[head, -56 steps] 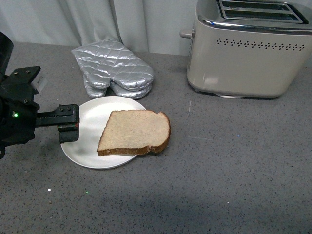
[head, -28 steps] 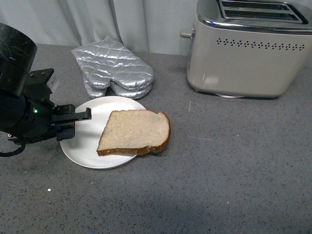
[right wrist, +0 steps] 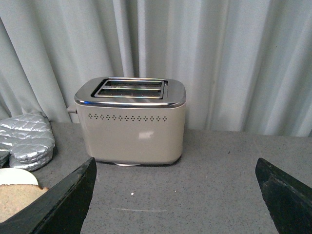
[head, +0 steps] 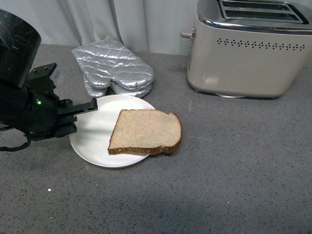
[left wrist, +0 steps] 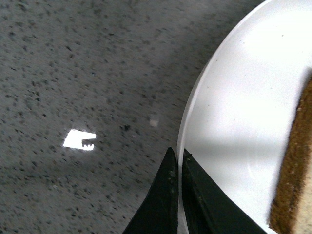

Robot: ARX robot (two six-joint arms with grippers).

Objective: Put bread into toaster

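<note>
Grey bench (head: pixel 219 190) with a silver oven mitt (head: pixel 114 68) just behind the white plate (head: pixel 87 145). The bread (head: pixel 146 131) lies flat on the plate, overhanging its right rim, well apart from the toaster (head: pixel 248 63) at rear right. My left tool (head: pixel 92 104) pinches the plate's left rim; my right tool (right wrist: pixel 175 163) gapes wide.
</note>
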